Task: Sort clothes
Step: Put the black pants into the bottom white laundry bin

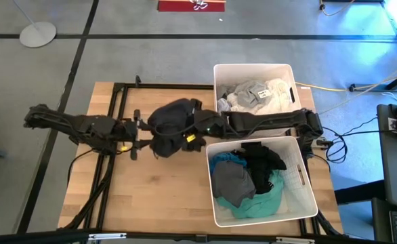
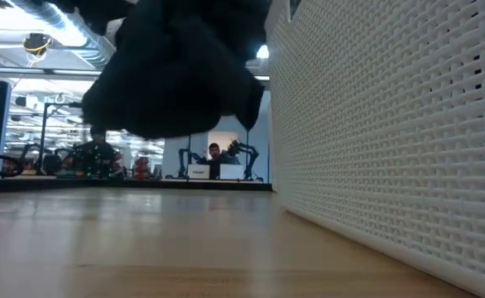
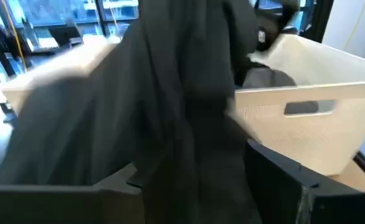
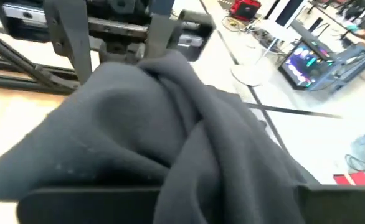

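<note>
Dark grey garment (image 1: 171, 122) hangs mid-desk between both arms in the high view, bunched up, clear of the wooden desk (image 1: 151, 196). Left pincer (image 1: 142, 134) sits at its left edge, right pincer (image 1: 186, 132) at its right edge, under the cloth. Two white bins on the right side: far bin (image 1: 217, 74) holds white, cream and light grey pieces (image 1: 259, 95); near bin (image 1: 303, 179) holds teal, grey and black pieces (image 1: 249, 179). Right arm lies across the gap between the bins.

Low view: garment (image 2: 172, 70) hangs as a dark mass above the desk top (image 2: 143, 248), not touching it. Perforated white bin wall (image 2: 391, 124) fills the right side. Room behind, a person far off at a workstation.

Left wrist view: dark cloth (image 3: 139, 118) drapes down right in front of the camera, covering most of the frame. Left fingers (image 3: 282, 180) show at the bottom, standing apart with cloth hanging between them; can't tell if either one actually touches it. White bin (image 3: 307, 130) with a handle slot behind, dark clothes showing over its rim.

Right wrist view: grey fabric (image 4: 157, 143) is gathered in thick folds straight over the right pincer's fingers, jaws narrow and pinched on it. Left arm's pincer body (image 4: 139, 31) is just beyond the cloth, desk and floor further out.
</note>
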Controlling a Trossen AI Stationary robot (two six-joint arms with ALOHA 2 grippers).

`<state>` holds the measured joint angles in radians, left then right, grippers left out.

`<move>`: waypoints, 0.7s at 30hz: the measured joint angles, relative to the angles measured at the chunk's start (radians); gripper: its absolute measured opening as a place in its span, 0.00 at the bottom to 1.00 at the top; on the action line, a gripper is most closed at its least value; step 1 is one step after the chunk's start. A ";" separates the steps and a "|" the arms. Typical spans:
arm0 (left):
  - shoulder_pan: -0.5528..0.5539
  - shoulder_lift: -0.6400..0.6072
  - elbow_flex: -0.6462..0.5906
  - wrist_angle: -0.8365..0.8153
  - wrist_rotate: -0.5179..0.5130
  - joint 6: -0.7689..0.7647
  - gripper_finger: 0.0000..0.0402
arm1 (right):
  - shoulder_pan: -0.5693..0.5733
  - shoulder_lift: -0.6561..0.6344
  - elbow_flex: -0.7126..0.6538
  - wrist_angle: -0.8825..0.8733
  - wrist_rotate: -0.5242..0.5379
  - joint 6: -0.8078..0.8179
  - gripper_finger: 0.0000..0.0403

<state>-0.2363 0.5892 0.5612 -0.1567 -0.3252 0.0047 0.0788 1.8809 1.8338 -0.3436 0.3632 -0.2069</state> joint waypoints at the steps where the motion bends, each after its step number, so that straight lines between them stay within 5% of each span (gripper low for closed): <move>1: 0.000 -0.016 0.000 -0.029 0.000 -0.014 0.45 | 0.000 0.000 0.029 -0.033 0.008 -0.005 0.12; 14: 0.000 -0.053 -0.003 -0.227 0.001 -0.151 0.45 | 0.131 -0.007 0.527 -0.528 0.252 -0.006 0.11; 21: 0.000 -0.041 -0.018 -0.209 0.000 -0.162 0.45 | 0.256 -0.141 0.485 -0.671 0.389 0.168 0.12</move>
<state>-0.2363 0.5483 0.5429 -0.3659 -0.3249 -0.1574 0.3349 1.7394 2.3185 -1.0150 0.7526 -0.0385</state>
